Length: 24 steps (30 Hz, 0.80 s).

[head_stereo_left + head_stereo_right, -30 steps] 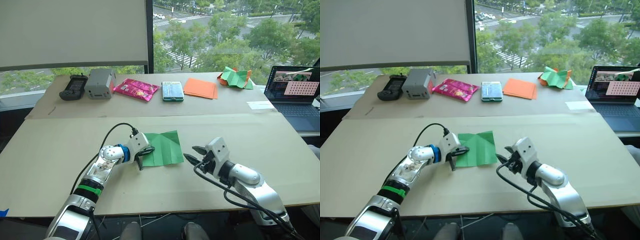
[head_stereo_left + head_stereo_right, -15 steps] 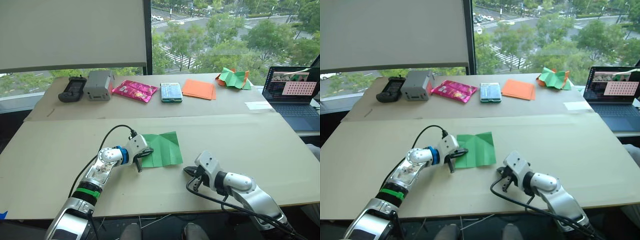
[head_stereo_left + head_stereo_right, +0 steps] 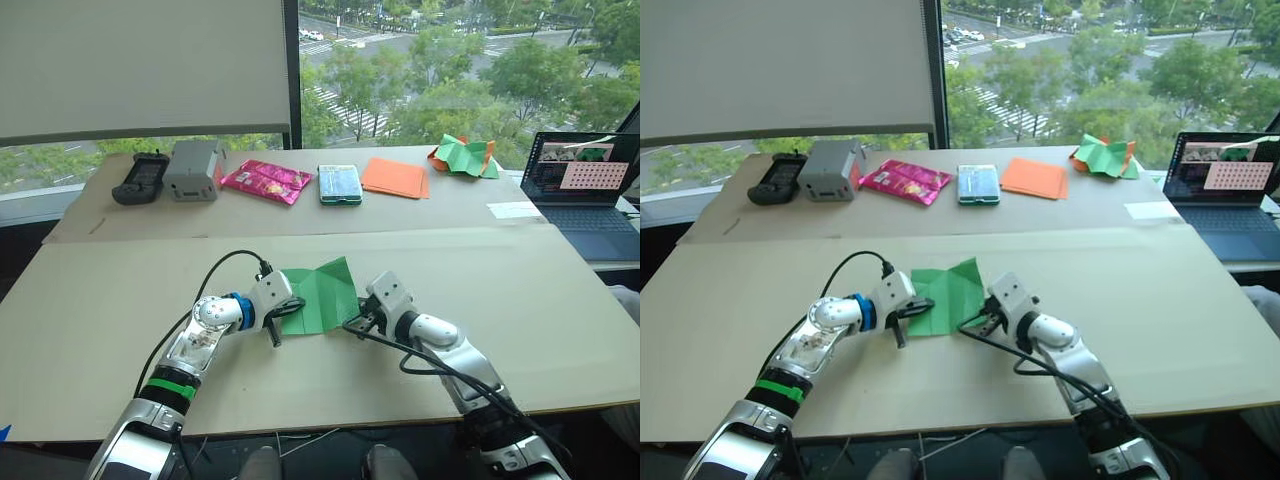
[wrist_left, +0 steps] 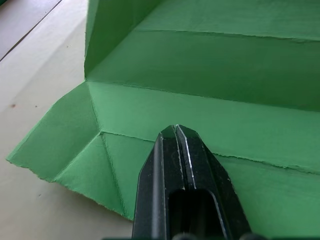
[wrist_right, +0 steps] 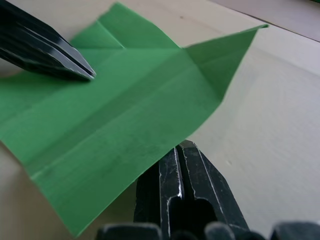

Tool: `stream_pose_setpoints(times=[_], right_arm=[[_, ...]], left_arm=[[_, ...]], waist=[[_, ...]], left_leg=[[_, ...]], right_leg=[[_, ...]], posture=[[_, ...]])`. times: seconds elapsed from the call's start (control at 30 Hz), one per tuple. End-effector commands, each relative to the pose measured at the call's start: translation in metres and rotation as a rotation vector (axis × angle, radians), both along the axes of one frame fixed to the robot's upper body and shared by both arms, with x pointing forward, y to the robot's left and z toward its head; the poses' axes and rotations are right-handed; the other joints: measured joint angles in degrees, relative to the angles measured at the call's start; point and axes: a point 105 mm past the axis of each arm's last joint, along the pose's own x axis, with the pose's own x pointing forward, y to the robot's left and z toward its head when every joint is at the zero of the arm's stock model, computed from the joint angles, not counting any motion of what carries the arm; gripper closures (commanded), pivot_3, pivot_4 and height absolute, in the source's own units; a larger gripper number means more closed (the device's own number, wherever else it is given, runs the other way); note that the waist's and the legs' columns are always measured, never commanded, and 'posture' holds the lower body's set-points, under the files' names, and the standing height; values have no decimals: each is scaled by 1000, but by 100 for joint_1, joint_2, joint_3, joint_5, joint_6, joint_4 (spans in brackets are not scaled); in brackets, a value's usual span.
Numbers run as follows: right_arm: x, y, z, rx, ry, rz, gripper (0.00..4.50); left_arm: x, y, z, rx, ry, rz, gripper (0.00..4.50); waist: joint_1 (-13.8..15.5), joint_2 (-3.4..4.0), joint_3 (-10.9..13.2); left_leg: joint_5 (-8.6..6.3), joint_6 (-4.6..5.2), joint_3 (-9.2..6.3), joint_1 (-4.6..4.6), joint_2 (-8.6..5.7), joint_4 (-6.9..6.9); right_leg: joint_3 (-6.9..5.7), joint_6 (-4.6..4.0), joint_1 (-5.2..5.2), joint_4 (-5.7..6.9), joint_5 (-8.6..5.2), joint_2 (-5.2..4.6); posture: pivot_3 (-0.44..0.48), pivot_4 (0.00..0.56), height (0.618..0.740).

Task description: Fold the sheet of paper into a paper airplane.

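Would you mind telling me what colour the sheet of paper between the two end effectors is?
Bright green, with crease lines; the sheet of paper shows best in the left wrist view.

Under my left claw (image 4: 176, 131) the sheet of paper (image 4: 210, 75) looks thin and matt, bright green, its creases showing as pale worn lines and its near edge slightly ragged. That claw's fingers (image 4: 192, 165) are smooth black plastic with a dull sheen, fine scratches catching light along their inner edges. My right claw (image 5: 182, 147), at the sheet's opposite edge, has the same glossy black finish, scuffed grey at the tip. Around both claws the table (image 3: 520, 290) is matt beige board, faintly speckled. Behind the claws, the arms (image 3: 445, 335) show polished silvery metal, and the left one carries a glossy black cable (image 3: 215, 272).
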Motion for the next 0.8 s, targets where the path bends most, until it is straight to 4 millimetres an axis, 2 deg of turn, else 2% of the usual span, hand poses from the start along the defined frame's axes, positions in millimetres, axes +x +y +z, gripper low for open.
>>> stream_pose_setpoints(times=[0.03, 0.13, 0.2, 0.27, 0.4, 0.5, 0.67, 0.8], right_arm=[[-4, 27, 29, 71, -85, 93, 4471], [-4, 41, 24, 55, -73, 118, 4471], [-4, 43, 22, 47, -67, 123, 4471], [-4, 45, 10, 7, -38, 122, 4471], [-1, 44, -12, -57, 20, 105, 4471], [0, 43, -18, -75, 31, 107, 4471], [1, 43, -21, -85, 39, 111, 4471], [2, 44, -23, -89, 43, 107, 4471]], left_arm=[[-4, 9, -19, 54, 70, 25, 4500], [-3, 16, -16, 53, 62, 55, 4500], [-2, 18, -14, 49, 60, 66, 4500], [-2, 28, -7, 40, 47, 101, 4500], [-9, 56, 17, 14, 15, 172, 4500], [-9, 66, 38, -48, -6, 203, 4500], [-8, 59, 57, -160, 0, 183, 4500], [-8, 37, 49, -234, 73, 117, 4500]], waist=[[1, 1, 0], [4, 0, 0], [-2, 0, 0], [-10, 1, 1], [-121, 5, 5], [-138, 6, 8], [-93, 2, 9], [-58, 1, 9]], left_leg=[[0, 0, -1, 0, 0, 0], [-2, -3, -1, 1, 0, 2], [-6, -10, 0, 0, 0, 3], [-6, -10, 0, -6, 0, 1], [-2, -3, -1, -7, 6, -11], [-1, -2, -2, -13, 6, -23], [-2, -4, -3, -36, 5, -15], [-1, -2, -3, -45, 4, -7]], right_leg=[[0, 0, -1, 0, 0, 0], [0, 0, -6, -5, 0, -1], [0, -1, -6, -7, -1, -2], [0, -1, -6, -4, -1, -2], [2, -2, -26, 3, 0, 4], [1, -6, -41, 9, -2, 4], [1, -6, -75, 1, -2, 4], [1, -5, -76, 1, -2, 5]], posture=[[0, 150, 706], [0, 150, 706], [0, 150, 706], [0, 150, 706], [0, 150, 706], [0, 150, 706], [0, 150, 706], [0, 150, 706]])
